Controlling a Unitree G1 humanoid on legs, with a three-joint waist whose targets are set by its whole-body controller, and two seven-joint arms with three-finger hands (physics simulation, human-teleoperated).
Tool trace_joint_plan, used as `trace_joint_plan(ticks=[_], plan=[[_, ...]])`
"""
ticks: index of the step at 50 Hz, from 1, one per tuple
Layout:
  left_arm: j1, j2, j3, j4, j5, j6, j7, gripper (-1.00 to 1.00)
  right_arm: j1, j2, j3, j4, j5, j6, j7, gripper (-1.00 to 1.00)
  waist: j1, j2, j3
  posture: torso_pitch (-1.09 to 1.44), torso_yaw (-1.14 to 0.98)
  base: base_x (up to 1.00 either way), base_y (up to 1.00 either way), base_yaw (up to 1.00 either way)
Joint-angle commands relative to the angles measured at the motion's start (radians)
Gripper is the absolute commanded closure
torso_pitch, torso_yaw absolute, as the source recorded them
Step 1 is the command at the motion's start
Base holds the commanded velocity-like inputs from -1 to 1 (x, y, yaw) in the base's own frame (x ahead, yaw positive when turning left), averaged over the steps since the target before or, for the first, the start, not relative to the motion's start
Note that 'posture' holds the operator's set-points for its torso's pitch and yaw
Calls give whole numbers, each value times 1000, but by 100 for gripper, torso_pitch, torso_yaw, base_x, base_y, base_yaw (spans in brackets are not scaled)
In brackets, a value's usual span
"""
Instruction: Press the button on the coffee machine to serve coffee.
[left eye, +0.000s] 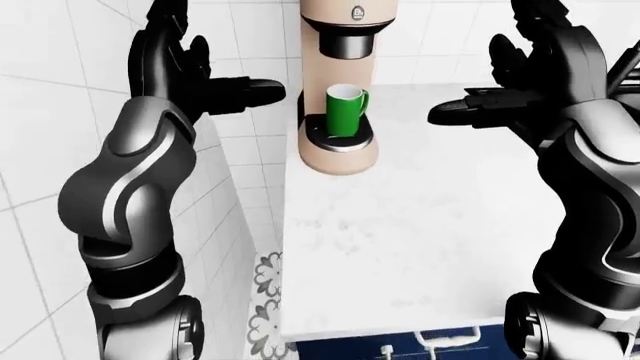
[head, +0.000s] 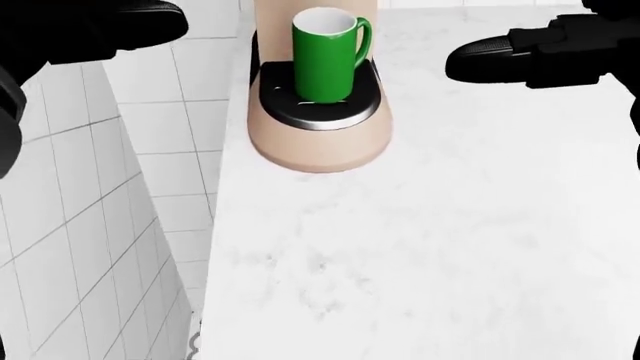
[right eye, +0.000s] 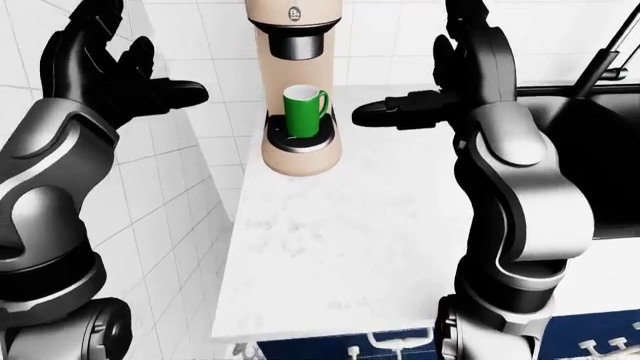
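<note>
We are looking over our own two arms at a white marble counter (left eye: 400, 225) with a gap between it and a white tiled wall (left eye: 40, 67) on the left-eye view's left. At the counter's upper left corner stands the tan coffee machine (left eye: 338, 154), a slim upright column with a rounded base. A green mug (left eye: 345, 110) with a white inside sits upright on the machine's dark drip tray (head: 320, 101), directly under the dark spout (left eye: 349, 43) (its handle points to the view's right). On the column above the spout is a small round badge (left eye: 357, 13) that may be the button; we cannot tell for sure.

Our left hand (left eye: 185, 71) is raised at the upper left of the left-eye view, level with the machine's upper half and apart from it. Its fingers are spread wide and hold nothing, one pointing sideways toward the machine.

Our right hand (right eye: 440, 82) hangs above the counter to the right of the mug, near it but not touching. It too is spread wide and empty, with one finger stretched toward the mug and the others pointing up.

In the right-eye view a black sink (right eye: 600, 157) lies at the far right. Dark blue cabinet fronts (right eye: 350, 345) show below the counter's edge.
</note>
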Motion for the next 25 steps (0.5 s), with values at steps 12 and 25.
trace_joint_plan(ticks=[12,25], plan=[[-40,10,14,-21,2,-28,-5,-100,-35,-14,-14,-25,-2,-23,-4,-100,1,4,-56,-7,0,0,0,0],[-40,8,15,-27,-6,-24,0,-100,-32,-16,-17,-25,3,-27,-6,-100,3,6,-108,-16,0,0,0,0]])
